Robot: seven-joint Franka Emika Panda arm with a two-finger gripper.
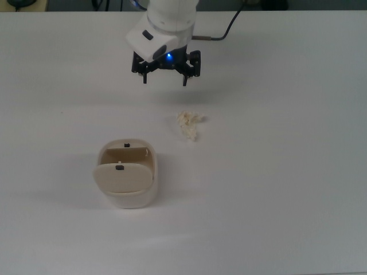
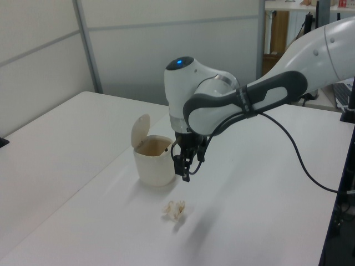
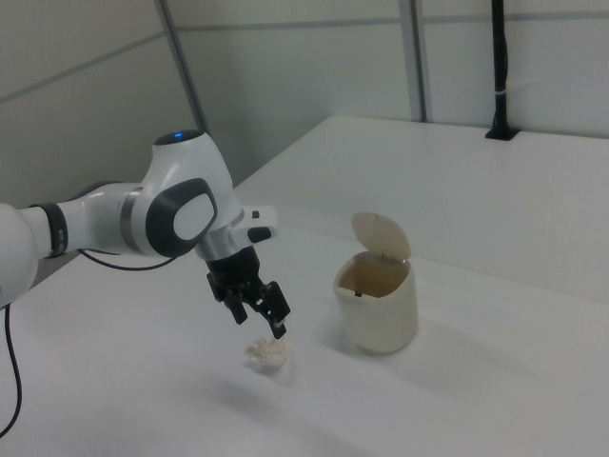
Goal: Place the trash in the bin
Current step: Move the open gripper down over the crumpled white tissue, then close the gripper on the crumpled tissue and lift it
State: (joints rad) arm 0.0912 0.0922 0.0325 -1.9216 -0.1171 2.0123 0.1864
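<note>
Seemingly empty, end effector point(image 1: 164, 79) gapes wide above trash point(image 1: 188, 123).

The gripper point(image 1: 164, 79) hangs spread above the table point(image 1: 287, 172), trash point(image 1: 188, 123) and bin point(image 1: 126, 175) apart.

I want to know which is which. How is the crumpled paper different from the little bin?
The paper wad is much smaller than the bin. The wad is wrinkly and has no set shape; the bin is smooth with rounded corners. The wad lies flat on the table; the bin stands upright with its flap lid tipped open. Both are pale.
</note>
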